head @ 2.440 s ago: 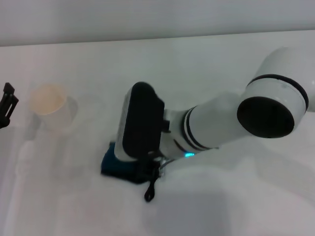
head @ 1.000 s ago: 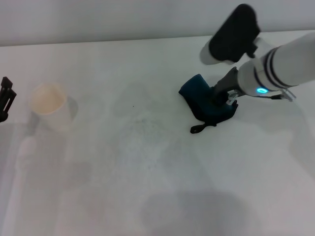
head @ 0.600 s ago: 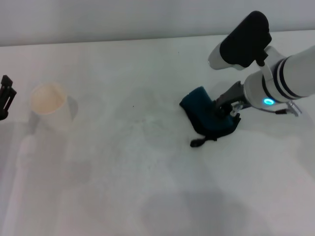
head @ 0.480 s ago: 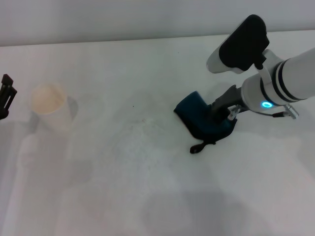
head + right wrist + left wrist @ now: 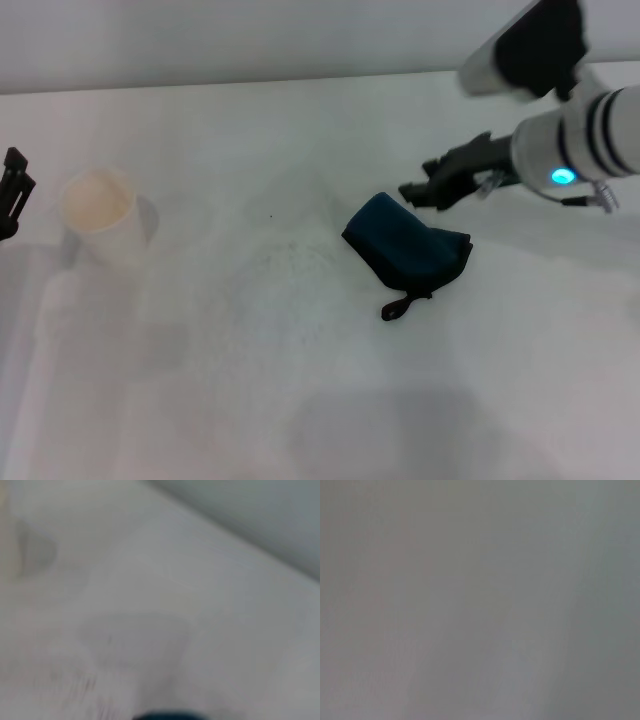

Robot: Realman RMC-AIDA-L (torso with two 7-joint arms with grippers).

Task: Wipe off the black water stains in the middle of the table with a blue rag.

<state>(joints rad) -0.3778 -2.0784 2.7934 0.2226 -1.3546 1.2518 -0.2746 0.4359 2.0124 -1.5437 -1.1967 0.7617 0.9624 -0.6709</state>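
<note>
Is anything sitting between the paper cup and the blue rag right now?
No object. In the head view, the stretch of table between the paper cup and the blue rag holds only faint wipe smears and a tiny dark speck.

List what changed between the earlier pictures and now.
The right gripper, which had been pressing the blue rag to the table, let it go and lifted away toward the robot's right; its fingers are open and empty. The rag was dragged from mid-table to the right and lies there with its loop trailing. No dark stain shows. The paper cup and left gripper stayed put.
</note>
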